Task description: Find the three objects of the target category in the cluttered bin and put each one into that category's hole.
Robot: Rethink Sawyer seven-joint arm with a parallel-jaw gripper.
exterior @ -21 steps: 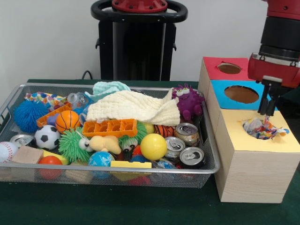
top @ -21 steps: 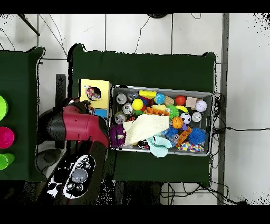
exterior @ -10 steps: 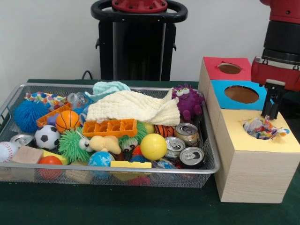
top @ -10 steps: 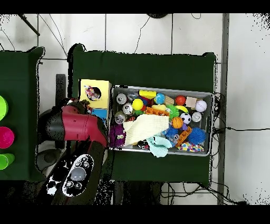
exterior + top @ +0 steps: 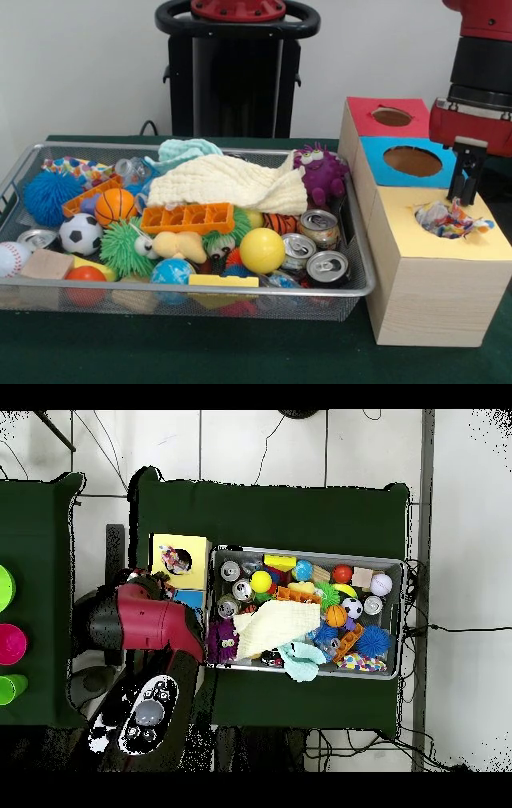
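Gripper (image 5: 464, 192) hangs just above the yellow hole (image 5: 445, 221) with colourful cloth (image 5: 448, 218) in it; whether its fingers are open or shut, I cannot tell.

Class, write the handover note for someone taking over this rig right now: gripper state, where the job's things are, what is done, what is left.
Gripper: above the yellow box top, just behind its hole; open or shut cannot be told, nothing seen in it.
Colourful crinkled item: sits in the yellow hole, partly sticking out.
Blue hole and red hole: nothing visible in them.
Bin: full of balls, cans, cloths and toys.
Done: at least one item delivered. Left: find the rest in the bin.
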